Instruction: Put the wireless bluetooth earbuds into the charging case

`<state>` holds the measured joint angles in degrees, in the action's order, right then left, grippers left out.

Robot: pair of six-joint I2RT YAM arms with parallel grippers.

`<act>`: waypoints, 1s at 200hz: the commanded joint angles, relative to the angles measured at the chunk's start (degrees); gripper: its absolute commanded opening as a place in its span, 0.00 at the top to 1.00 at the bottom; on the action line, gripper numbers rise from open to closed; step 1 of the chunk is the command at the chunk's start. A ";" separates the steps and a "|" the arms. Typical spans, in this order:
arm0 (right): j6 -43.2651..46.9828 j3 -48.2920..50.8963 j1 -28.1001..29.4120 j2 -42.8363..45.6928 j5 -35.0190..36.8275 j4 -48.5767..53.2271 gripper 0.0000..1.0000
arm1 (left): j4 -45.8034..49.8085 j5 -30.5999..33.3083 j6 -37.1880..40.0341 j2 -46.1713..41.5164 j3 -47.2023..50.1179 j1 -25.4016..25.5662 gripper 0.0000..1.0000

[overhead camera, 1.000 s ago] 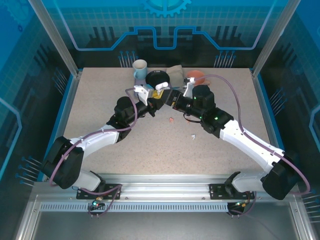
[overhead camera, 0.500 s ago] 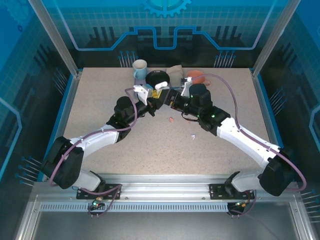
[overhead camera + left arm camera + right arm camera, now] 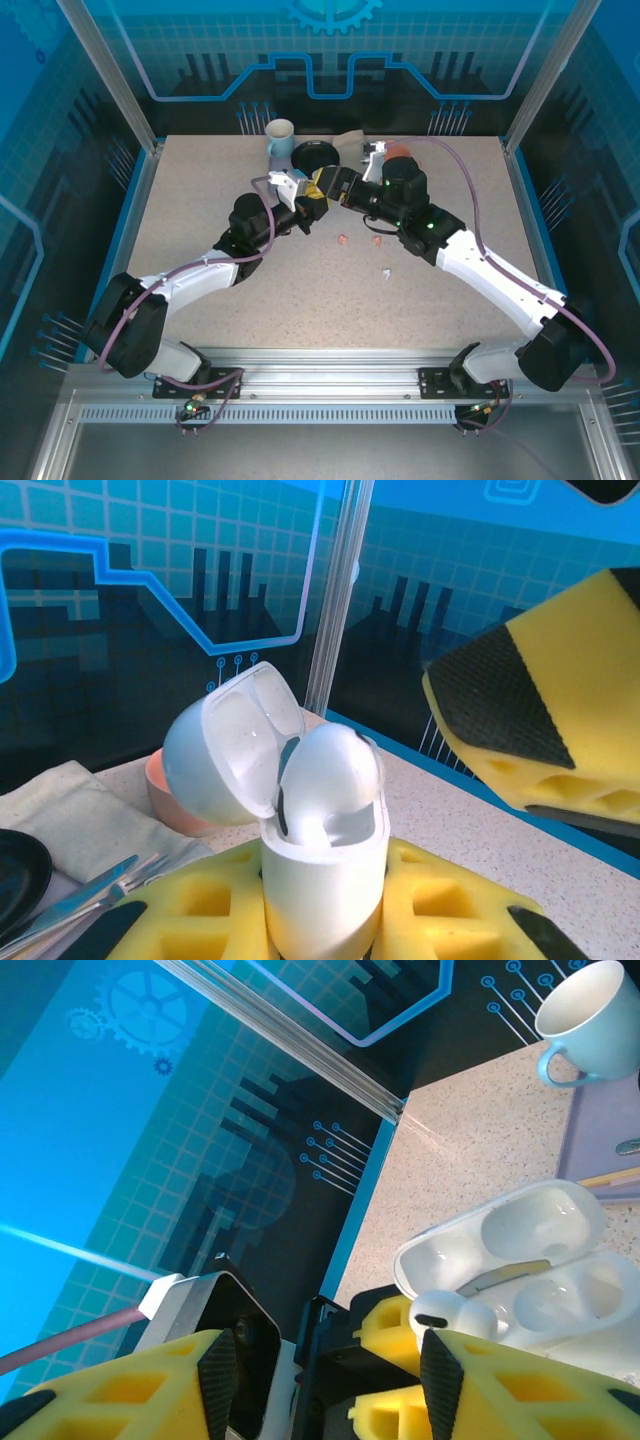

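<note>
The glossy white charging case point(image 3: 322, 880), lid swung open, is gripped upright by the left gripper point(image 3: 310, 194), with a rounded white earbud point(image 3: 330, 775) seated partly in it, while the right gripper point(image 3: 328, 1352) is held empty, jaws apart, just beside the case.

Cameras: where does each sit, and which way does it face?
Top: overhead, behind the robot, looking down on the table; left tool, right tool.
Left wrist: behind left tool, facing back-right; own fingers clamp the case.
Right wrist: behind right tool, facing back-left; own fingers apart.
Both wrists share the case and earbud.
</note>
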<state>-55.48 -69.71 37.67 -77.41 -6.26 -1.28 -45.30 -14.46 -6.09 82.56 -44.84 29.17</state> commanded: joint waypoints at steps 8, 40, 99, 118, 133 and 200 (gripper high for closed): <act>0.96 -2.24 -0.67 -1.10 -1.12 -0.39 0.46 | -1.16 -1.24 -0.38 0.16 0.39 0.49 1.00; 2.21 -1.61 -1.15 1.14 0.09 1.17 0.46 | -1.10 -1.16 -0.18 0.09 0.41 0.47 1.00; 4.35 -0.05 -2.08 3.52 -1.94 3.84 0.44 | -0.43 -1.20 0.45 -0.39 0.22 0.52 1.00; 7.02 1.16 -3.21 6.21 1.59 7.53 0.43 | -0.05 -0.93 0.72 -0.65 0.13 0.49 1.00; 9.18 1.94 -4.54 9.28 7.41 15.15 0.41 | 0.28 -0.75 0.94 -1.12 0.43 0.52 1.00; 8.69 11.66 -13.62 8.79 21.11 40.63 0.38 | 0.41 1.37 1.73 -5.19 4.66 0.45 1.00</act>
<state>-48.31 -60.55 24.60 -62.50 10.24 28.01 -43.88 -14.17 -5.61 79.99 -41.39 29.21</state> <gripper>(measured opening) 0.613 0.229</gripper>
